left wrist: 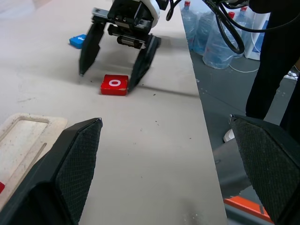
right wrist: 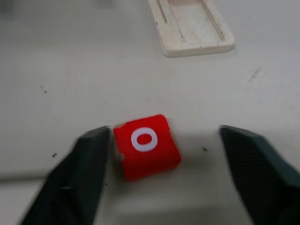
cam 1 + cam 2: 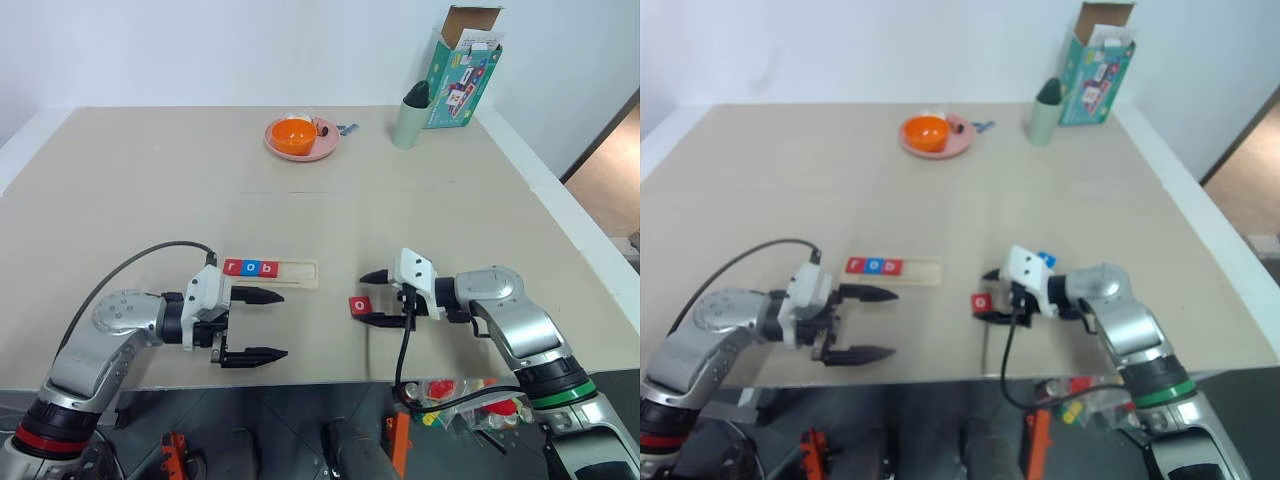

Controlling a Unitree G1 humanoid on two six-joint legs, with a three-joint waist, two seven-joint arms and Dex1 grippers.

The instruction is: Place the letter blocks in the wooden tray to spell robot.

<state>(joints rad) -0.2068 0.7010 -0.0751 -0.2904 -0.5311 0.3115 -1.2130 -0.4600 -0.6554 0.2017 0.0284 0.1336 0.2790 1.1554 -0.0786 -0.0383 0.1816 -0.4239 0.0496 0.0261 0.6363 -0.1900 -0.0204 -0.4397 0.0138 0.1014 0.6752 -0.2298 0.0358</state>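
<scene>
Tabletop [image 3: 150,190]: pink plate [image 3: 303,139], green cup [image 3: 411,118], box [image 3: 462,68] far behind both gaping grippers.

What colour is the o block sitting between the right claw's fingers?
Red, with a white o. The o block shows best in the right wrist view, between the right claw fingers.

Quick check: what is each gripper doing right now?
Left gripper: open, holding nothing, near the wooden tray.
Right gripper: open, fingers straddling the red o block, not yet clamped.
</scene>
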